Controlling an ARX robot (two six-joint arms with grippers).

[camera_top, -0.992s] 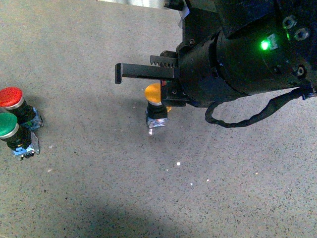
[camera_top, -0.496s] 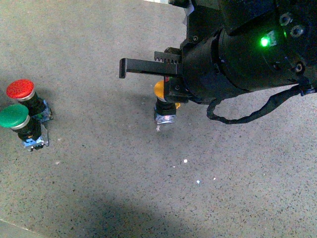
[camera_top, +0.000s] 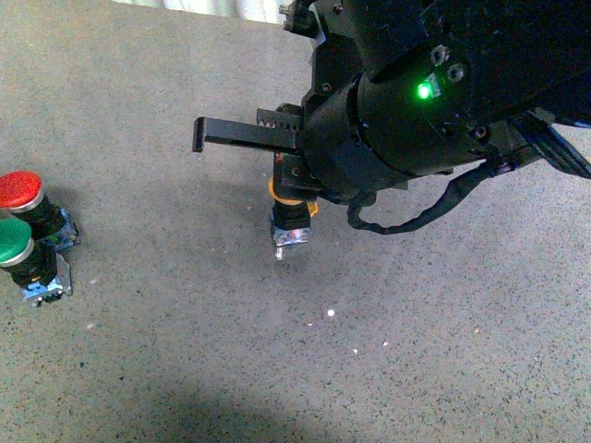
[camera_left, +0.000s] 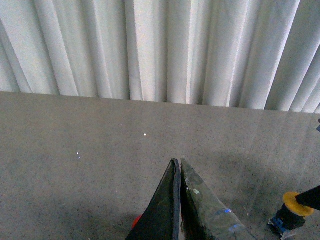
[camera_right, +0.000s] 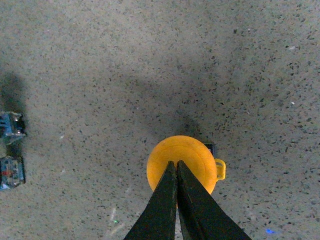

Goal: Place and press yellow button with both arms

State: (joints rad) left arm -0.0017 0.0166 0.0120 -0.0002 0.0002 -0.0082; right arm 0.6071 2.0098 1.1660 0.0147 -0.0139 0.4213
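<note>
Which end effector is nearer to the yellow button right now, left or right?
Right. The right end effector sits directly over the cap of the yellow button, fingertips shut. The left end effector, also shut, is off to one side, clearly apart.

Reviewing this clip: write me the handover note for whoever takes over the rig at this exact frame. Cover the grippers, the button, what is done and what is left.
Right gripper: shut, holding nothing, fingertips over the middle of the yellow button cap. Contact cannot be confirmed.
Left gripper: shut, holding nothing, well off to the side of the yellow button.
Yellow button: upright on the table, apart from the red button and green button on the robot's left.
Done: button placed.
Left: finish or confirm the press; the left arm is not at the button.
</note>
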